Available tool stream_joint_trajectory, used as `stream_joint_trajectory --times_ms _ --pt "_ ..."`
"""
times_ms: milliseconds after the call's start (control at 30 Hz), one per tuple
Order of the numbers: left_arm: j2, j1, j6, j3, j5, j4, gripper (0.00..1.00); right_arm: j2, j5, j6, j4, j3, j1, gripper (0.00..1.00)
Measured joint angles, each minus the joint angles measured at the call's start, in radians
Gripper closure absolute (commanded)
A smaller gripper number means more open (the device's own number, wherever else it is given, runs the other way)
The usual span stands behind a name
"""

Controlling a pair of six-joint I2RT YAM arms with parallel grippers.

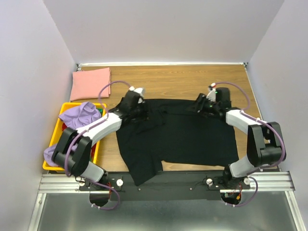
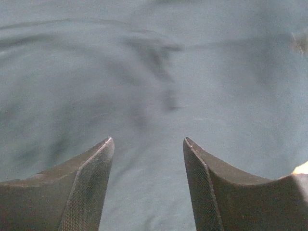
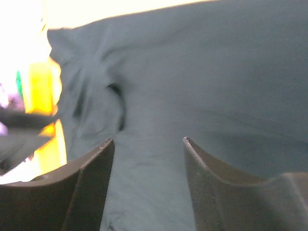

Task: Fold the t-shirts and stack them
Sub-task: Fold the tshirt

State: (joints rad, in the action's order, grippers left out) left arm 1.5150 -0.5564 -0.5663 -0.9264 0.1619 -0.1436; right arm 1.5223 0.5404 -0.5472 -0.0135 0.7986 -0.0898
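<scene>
A black t-shirt (image 1: pixel 178 137) lies spread across the middle of the table, one sleeve hanging toward the front edge. My left gripper (image 1: pixel 144 111) hovers over its back left part, open, with only dark cloth (image 2: pixel 154 72) showing between the fingers (image 2: pixel 148 139). My right gripper (image 1: pixel 198 107) is at the shirt's back right edge, also open (image 3: pixel 148 139) just above the wrinkled cloth (image 3: pixel 202 86). A folded pink t-shirt (image 1: pixel 91 84) rests at the back left corner. A crumpled lavender t-shirt (image 1: pixel 79 114) sits in the crate.
A yellow crate (image 1: pixel 56 132) stands at the left edge beside the left arm and also shows in the right wrist view (image 3: pixel 41 86). Grey walls close in the table on three sides. A metal rail runs along the front edge (image 1: pixel 163 183).
</scene>
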Motion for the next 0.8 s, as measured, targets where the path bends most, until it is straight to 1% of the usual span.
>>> stream_joint_trajectory --times_ms 33,133,200,233,267,367,567,800 --pt "-0.035 0.031 -0.018 0.039 -0.017 0.002 0.39 0.018 0.01 -0.018 -0.022 0.002 -0.031 0.46" --pt "-0.101 0.114 -0.053 0.138 -0.057 -0.003 0.41 0.089 0.035 -0.082 -0.085 0.002 -0.121 0.54" --pt "-0.129 0.136 -0.07 0.187 -0.073 -0.011 0.44 0.134 0.047 -0.127 -0.13 0.002 -0.168 0.61" --pt "-0.137 0.137 -0.076 0.206 -0.078 -0.016 0.47 0.154 0.05 -0.141 -0.15 0.002 -0.184 0.62" --pt "-0.139 0.137 -0.082 0.218 -0.08 -0.019 0.5 0.181 0.053 -0.167 -0.177 0.002 -0.201 0.63" --pt "-0.136 0.135 -0.092 0.24 -0.084 -0.019 0.51 0.237 0.062 -0.215 -0.241 0.003 -0.237 0.64" --pt "-0.113 0.135 -0.093 0.242 -0.121 -0.021 0.5 0.351 0.076 -0.283 -0.315 0.05 -0.291 0.65" --pt "-0.084 0.136 -0.093 0.242 -0.134 -0.016 0.5 0.397 0.079 -0.315 -0.349 0.084 -0.34 0.67"
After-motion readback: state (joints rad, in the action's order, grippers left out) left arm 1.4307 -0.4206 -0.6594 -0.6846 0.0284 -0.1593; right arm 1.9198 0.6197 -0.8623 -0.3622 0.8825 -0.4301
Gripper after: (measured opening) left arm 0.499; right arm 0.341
